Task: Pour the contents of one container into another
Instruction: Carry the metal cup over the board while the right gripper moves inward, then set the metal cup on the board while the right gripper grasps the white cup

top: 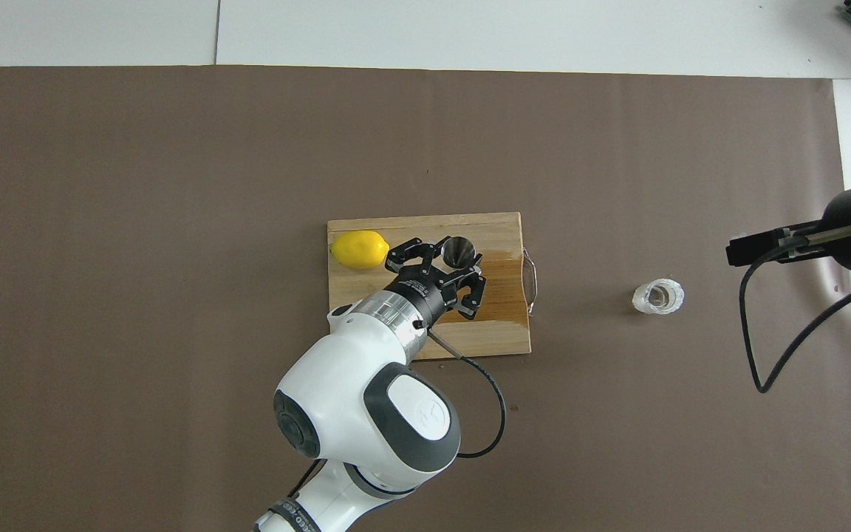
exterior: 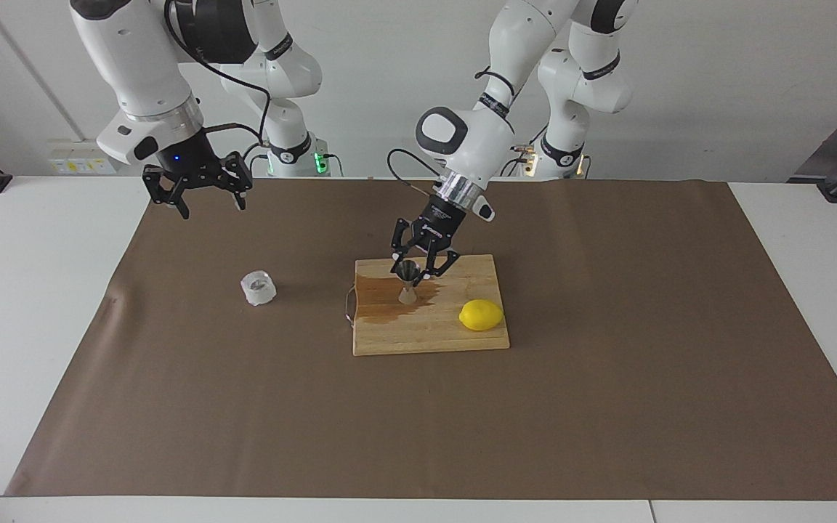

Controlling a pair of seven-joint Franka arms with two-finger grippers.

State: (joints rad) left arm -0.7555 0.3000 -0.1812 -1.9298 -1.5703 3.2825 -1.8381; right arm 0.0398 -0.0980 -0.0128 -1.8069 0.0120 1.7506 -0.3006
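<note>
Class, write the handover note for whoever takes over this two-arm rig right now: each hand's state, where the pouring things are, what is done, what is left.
Left hand: shut on the steel jigger, upright over the stained part of the cutting board; whether it touches the board cannot be told.
Right hand: open, empty, raised over the brown mat at the right arm's end; starting down.
Glass cup: on the mat, off the board, toward the right arm's end, untouched.
Lemon: on the board.
Done: jigger grasped.
Left: pick up the cup and pour into the jigger.
</note>
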